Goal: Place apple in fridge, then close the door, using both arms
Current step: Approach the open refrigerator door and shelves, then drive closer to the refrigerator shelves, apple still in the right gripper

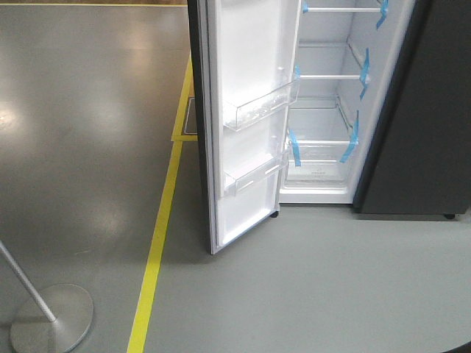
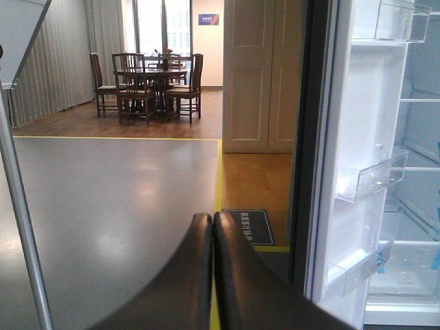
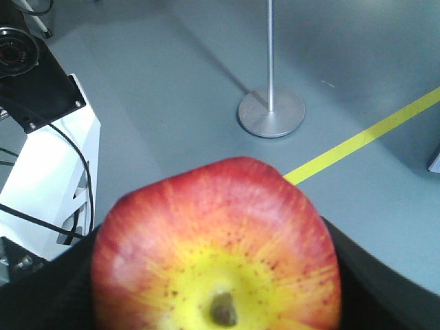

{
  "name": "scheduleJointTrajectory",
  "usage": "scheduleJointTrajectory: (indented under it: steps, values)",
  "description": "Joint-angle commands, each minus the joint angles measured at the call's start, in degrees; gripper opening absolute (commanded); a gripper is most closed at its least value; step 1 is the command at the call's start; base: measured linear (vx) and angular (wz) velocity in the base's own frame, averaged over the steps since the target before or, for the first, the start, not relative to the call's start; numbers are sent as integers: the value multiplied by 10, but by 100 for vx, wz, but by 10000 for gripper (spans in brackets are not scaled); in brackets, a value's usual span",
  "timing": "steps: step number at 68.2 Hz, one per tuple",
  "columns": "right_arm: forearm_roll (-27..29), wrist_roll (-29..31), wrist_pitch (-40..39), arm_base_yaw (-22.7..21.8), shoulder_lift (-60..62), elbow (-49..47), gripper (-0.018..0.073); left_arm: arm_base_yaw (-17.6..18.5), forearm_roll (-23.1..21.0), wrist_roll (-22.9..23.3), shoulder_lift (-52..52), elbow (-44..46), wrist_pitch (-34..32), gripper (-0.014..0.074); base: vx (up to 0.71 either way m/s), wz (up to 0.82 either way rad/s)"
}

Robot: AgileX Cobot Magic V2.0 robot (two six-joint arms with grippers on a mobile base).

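Right wrist-mounted view: the small round red-and-yellow apple (image 3: 216, 234) is squeezed in the black right pincer (image 3: 218, 306), while in the left wrist-mounted view the black left pincer (image 2: 212, 223) is pressed shut on nothing, with the grey fridge door (image 2: 344, 137) open to its right. The apple might bump a clear plastic door bin (image 2: 371, 180) or slip if the squeeze loosens. White writing on the dark floor mat (image 2: 249, 227) ahead is too blurry to read.

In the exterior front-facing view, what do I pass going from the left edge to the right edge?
round metal stand base → yellow floor line → door, standing open with its clear bins showing → fridge, white interior with blue tape → dark grey cabinet
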State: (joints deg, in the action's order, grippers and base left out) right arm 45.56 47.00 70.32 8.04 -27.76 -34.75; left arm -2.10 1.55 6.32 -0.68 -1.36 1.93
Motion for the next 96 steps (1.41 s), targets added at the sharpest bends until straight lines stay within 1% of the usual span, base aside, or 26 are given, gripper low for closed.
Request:
scheduleJointTrajectory:
  steps: [1, 96]
  values:
    - [37, 6, -19, 1, -4, -15, 134, 2, 0, 5, -8, -17, -44, -6, 11, 6]
    - [37, 6, -19, 1, -4, -15, 134, 2, 0, 5, -8, -17, -44, -6, 10, 2]
